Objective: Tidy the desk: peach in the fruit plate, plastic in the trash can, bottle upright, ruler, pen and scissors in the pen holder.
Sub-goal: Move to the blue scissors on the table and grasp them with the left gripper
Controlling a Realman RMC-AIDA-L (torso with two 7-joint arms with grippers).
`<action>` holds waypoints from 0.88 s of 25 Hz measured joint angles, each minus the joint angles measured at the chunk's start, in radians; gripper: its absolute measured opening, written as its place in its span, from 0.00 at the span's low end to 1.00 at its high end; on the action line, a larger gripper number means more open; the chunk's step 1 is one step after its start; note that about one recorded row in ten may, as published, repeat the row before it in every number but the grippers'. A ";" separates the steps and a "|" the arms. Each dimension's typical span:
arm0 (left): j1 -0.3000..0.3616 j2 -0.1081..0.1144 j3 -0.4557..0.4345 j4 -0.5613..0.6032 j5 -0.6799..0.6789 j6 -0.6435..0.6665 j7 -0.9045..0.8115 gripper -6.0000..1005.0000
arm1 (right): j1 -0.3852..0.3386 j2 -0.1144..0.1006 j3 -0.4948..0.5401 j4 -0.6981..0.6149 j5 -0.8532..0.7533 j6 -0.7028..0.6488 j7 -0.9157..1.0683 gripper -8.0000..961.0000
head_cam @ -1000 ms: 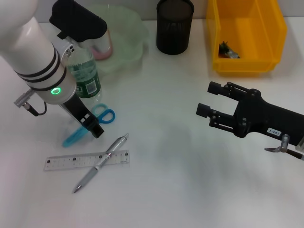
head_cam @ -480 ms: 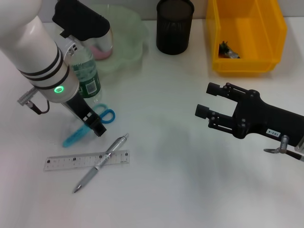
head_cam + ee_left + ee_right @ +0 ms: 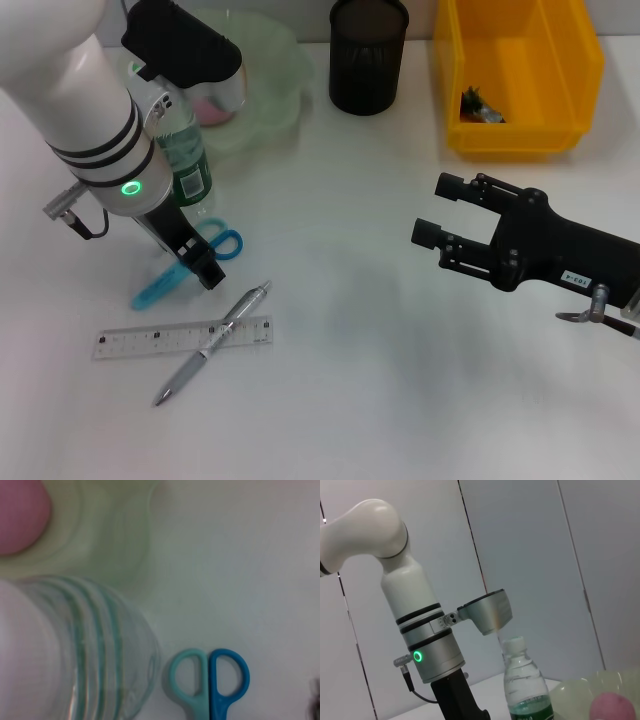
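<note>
The bottle stands upright beside the pale green fruit plate, which holds the pink peach. My left gripper hangs low over the blue scissors, just in front of the bottle. Nearer me, the pen lies across the clear ruler. The black mesh pen holder is at the back. A plastic scrap lies in the yellow trash bin. My right gripper hovers open and empty at right. The left wrist view shows the bottle from above and the scissors' handles.
The left arm's wrist camera housing overhangs the plate's left rim and part of the peach. In the right wrist view, the bottle stands beside the left arm. Bare white desk lies between the two grippers.
The left arm has drifted slightly right and back, its gripper tip staying over the scissors. The right arm has not moved.
</note>
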 joint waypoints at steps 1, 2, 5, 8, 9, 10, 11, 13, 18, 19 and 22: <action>-0.002 0.000 0.000 0.000 0.001 0.003 0.000 0.75 | 0.000 0.000 -0.001 0.000 0.000 0.000 0.000 0.76; -0.003 0.000 0.000 0.000 0.002 0.004 0.000 0.75 | 0.000 0.000 -0.001 0.000 0.000 0.000 0.000 0.76; -0.007 0.000 0.000 -0.001 0.002 0.013 0.000 0.75 | -0.001 0.000 -0.003 0.000 0.000 0.000 0.000 0.76; -0.012 0.000 0.000 -0.002 0.004 0.025 0.000 0.75 | -0.002 0.000 -0.003 0.000 0.000 0.000 0.000 0.76; -0.016 0.000 0.000 -0.002 0.004 0.031 0.000 0.75 | -0.003 0.000 -0.004 0.001 0.000 -0.001 -0.001 0.76; -0.019 0.000 0.000 -0.002 0.004 0.033 0.000 0.75 | -0.003 0.000 -0.004 0.001 0.000 -0.001 -0.001 0.76; -0.024 0.000 0.000 -0.002 0.004 0.039 0.000 0.75 | -0.003 0.000 -0.004 0.001 0.000 -0.002 -0.001 0.76; -0.027 0.000 0.000 -0.003 0.004 0.043 0.000 0.75 | -0.004 0.000 -0.005 0.003 0.000 -0.003 -0.001 0.76; -0.046 0.000 0.002 -0.009 0.007 0.054 0.001 0.75 | -0.006 0.001 -0.005 0.014 0.000 -0.005 -0.003 0.76; -0.052 0.000 0.011 -0.019 0.007 0.055 0.001 0.75 | -0.007 0.001 -0.004 0.017 0.000 -0.007 -0.003 0.76; -0.056 0.000 0.027 -0.026 0.008 0.055 0.001 0.75 | -0.008 0.002 -0.002 0.019 0.000 -0.013 -0.003 0.76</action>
